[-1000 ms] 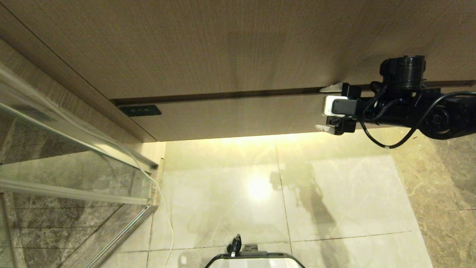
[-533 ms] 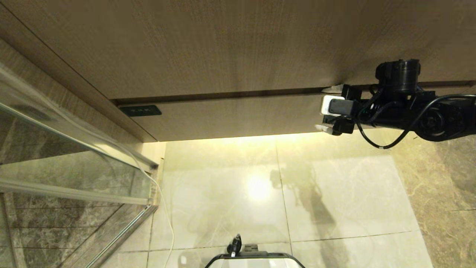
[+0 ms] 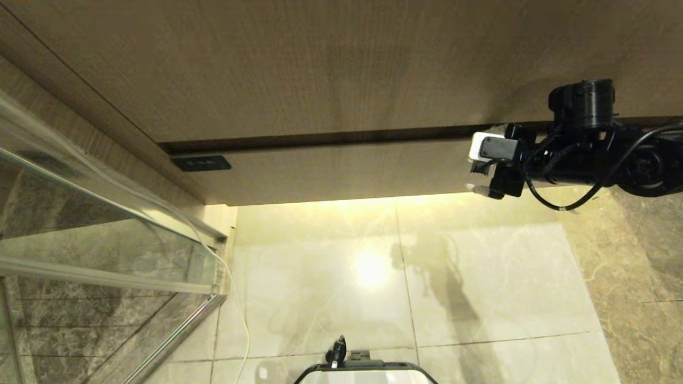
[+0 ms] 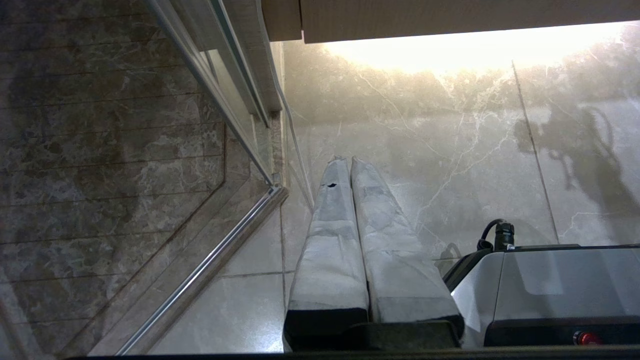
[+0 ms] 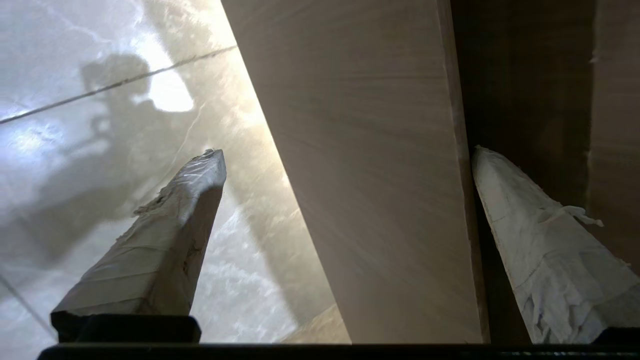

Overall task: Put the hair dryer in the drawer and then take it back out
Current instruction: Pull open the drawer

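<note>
At the drawer [image 3: 341, 168] front, we are holding our right gripper [image 3: 483, 162] with jaws wide open astride its panel, gripping nothing; our left gripper [image 4: 352, 165], jaws together, is hanging above the floor [image 4: 425, 140].

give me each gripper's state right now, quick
left gripper: shut, empty, parked over the floor.
right gripper: open, fingers straddling the drawer front, holding nothing.

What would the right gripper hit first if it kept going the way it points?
The right gripper straddles the light-brown wood-grain drawer front, so its open fingers slide along it; nothing visibly blocks them, though depth is unclear.
</note>
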You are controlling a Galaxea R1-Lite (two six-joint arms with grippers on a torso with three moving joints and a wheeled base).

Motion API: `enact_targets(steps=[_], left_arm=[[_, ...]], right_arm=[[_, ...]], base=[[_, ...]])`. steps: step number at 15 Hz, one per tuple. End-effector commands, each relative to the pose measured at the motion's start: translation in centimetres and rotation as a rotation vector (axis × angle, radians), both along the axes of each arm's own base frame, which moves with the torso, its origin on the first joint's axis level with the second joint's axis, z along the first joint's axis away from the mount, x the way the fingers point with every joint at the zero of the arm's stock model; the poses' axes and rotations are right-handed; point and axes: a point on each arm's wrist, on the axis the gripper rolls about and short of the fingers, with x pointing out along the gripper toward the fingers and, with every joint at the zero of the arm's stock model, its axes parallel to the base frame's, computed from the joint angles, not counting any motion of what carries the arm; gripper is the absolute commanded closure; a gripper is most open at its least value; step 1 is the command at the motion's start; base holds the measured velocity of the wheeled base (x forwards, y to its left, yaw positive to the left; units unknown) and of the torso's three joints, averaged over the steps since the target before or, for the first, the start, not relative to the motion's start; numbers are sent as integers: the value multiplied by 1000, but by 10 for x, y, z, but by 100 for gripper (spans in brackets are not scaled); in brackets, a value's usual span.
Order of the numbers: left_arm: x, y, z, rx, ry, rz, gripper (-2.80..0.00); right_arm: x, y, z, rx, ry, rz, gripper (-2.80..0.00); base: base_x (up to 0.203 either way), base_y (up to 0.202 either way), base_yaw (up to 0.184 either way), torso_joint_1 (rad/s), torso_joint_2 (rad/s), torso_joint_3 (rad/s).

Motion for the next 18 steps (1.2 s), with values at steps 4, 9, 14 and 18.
enact_targets(steps=[4,9,14,18], left_arm=[[0,0,0,-1,0,0,0],[0,0,0,-1,0,0,0],[0,0,0,0,1,0,0],[0,0,0,-1,0,0,0]], right_arm=[[-8,-2,1,21,18,-45,-280],[-25,-8,0,8,61,-99,-280],[-44,-13,2,18,123,-152,-280],[-74,-26,2,32,180,-186,-280]], base=[[0,0,0,0,0,0],[0,0,0,0,0,0],[0,0,0,0,0,0],[0,0,0,0,0,0]])
